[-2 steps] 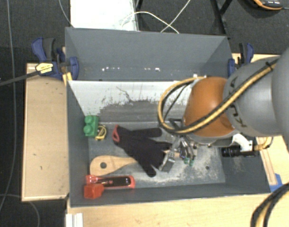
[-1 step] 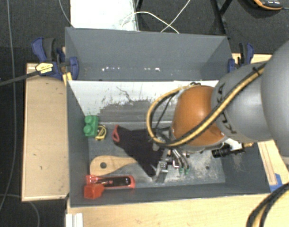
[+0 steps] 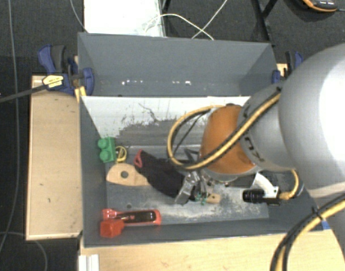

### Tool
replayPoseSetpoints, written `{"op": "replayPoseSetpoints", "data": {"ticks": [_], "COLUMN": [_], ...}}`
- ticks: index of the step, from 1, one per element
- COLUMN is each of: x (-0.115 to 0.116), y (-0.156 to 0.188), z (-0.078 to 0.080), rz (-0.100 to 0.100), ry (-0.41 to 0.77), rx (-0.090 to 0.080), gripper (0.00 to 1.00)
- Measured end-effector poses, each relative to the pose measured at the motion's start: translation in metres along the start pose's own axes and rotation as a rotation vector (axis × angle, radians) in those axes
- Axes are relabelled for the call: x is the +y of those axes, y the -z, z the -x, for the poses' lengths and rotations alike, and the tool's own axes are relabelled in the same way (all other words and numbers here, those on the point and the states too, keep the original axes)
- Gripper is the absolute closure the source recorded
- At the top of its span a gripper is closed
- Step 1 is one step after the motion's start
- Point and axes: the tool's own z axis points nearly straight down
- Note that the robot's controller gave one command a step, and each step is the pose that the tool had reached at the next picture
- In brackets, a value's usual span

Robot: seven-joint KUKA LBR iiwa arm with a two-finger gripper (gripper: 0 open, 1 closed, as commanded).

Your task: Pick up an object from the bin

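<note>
Nearest, at the lower left of the frame, a red tool lies flat on the floor of the bin. It is hard plastic, long, with a blocky head. Behind it, at centre, the gripper sits low at the right end of a black cloth, soft and crumpled. Whether it is wide or closed I cannot tell, since the orange cover hides much. The cloth seems the likely target. Limp fabric could slip free, or drag along the tan piece, flat and rounded with a hole, which touches its left end. Farther, upper left, a knobbly green block sits beside a yellow ring, apart from the cloth.
</note>
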Motion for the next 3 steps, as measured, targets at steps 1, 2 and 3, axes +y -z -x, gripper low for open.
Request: {"op": "replayPoseSetpoints", "data": {"ticks": [1, 2, 3], "x": [0.0, 0.006, 0.024], "y": [0.0, 0.055, 0.144], "z": [0.0, 0.002, 0.002], "rz": [0.0, 0.001, 0.002], "ry": [0.0, 0.034, 0.033], "rx": [0.0, -0.001, -0.001], "gripper": [1.0, 1.0, 1.0]}}
